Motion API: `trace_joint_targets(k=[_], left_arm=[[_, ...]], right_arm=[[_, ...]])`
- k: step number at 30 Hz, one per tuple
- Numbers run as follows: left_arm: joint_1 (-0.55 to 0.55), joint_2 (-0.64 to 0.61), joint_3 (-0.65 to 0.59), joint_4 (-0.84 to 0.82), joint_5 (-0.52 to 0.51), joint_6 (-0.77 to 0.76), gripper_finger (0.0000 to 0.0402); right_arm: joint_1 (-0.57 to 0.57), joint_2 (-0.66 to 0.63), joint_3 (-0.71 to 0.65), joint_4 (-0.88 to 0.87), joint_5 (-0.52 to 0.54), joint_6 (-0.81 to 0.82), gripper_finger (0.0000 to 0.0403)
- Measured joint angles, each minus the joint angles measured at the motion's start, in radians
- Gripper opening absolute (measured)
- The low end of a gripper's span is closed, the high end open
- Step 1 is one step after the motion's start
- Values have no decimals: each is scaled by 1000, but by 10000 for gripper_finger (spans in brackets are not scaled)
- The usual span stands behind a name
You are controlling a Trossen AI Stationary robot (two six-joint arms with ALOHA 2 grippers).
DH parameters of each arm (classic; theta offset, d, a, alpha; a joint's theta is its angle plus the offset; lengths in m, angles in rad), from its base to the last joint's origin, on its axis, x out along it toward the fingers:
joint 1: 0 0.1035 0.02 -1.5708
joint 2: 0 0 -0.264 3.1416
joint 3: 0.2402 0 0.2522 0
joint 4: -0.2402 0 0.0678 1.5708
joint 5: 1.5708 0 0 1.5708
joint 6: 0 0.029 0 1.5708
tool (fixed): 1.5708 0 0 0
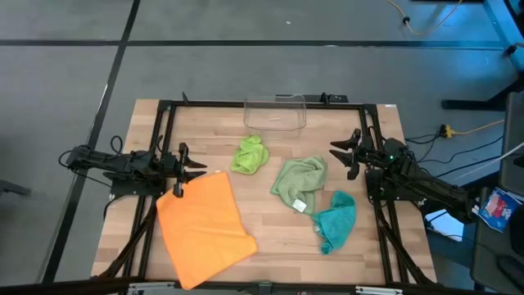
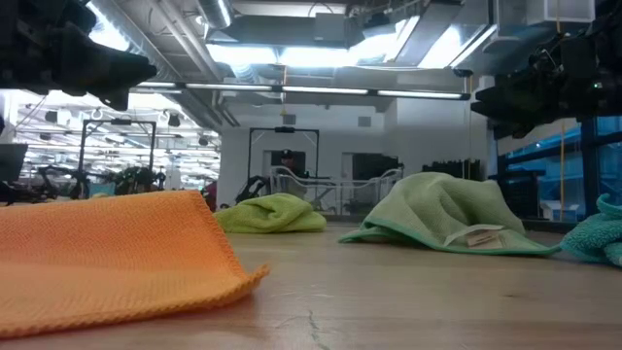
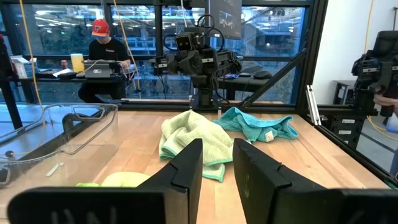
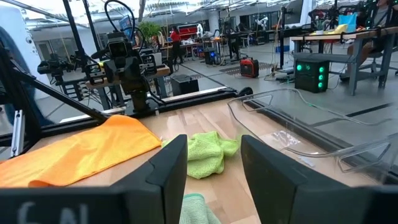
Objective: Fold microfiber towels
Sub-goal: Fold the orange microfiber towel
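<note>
On the bench (image 1: 270, 238), four towels lay unfolded: orange towel (image 1: 203, 226) flat, others crumpled; both jaws apart, empty.

Towels: orange (image 1: 203, 228), lime (image 1: 250, 154), sage (image 1: 299, 182), teal (image 1: 336, 220).

No legible text.

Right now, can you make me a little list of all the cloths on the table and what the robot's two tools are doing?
Orange square microfiber towel: spread flat, near the left arm
Lime green microfiber towel: crumpled, in front of the clear plastic bin
Pale sage green microfiber towel: crumpled at the middle, white tag showing
Teal microfiber towel: crumpled, near the right arm
Left tool: open, empty, above the orange towel's corner
Right tool: open, empty
Folded so far: none
</note>
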State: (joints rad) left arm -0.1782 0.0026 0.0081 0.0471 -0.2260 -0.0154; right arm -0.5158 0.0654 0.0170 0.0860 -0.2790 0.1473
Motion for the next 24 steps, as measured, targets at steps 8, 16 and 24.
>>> trace_joint_targets(k=[8, 16, 24], left_arm=[[0, 0, 0, 0, 0, 0, 82], [0, 0, 0, 0, 0, 0, 82], [0, 0, 0, 0, 0, 0, 82]], right_arm=[[0, 0, 0, -11, -3, 45, 155], [0, 0, 0, -37, -3, 68, 155], [0, 0, 0, -53, -3, 96, 155]])
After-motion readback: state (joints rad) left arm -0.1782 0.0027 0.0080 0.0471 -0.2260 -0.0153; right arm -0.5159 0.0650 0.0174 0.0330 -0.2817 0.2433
